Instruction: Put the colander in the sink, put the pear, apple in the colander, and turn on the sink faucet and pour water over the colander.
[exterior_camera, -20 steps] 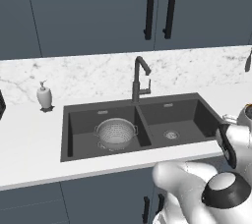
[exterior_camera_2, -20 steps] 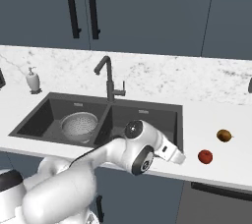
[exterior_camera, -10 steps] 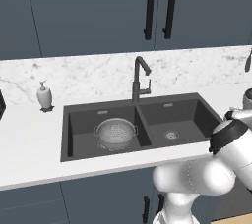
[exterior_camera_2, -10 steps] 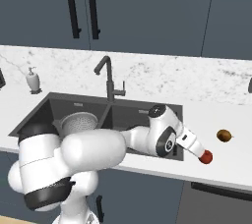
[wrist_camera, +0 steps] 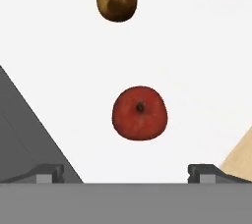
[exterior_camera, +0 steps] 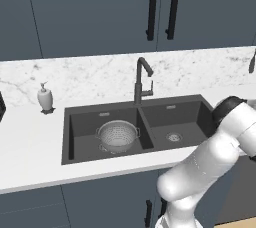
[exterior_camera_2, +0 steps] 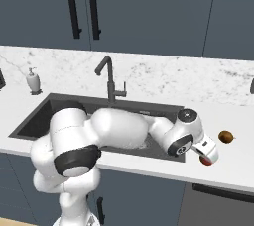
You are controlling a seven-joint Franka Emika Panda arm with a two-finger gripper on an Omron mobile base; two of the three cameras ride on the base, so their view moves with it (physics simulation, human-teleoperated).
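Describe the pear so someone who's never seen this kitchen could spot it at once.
Start at the dark double-basin sink in the white marble counter and go to the bare stretch of counter right of it. Two small fruits lie there, apart; the pear is the dull yellowish-brown one nearer the wall, not the red apple under the hand.

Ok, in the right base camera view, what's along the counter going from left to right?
Soap dispenser → sink faucet → apple, mostly hidden under the open gripper → pear.
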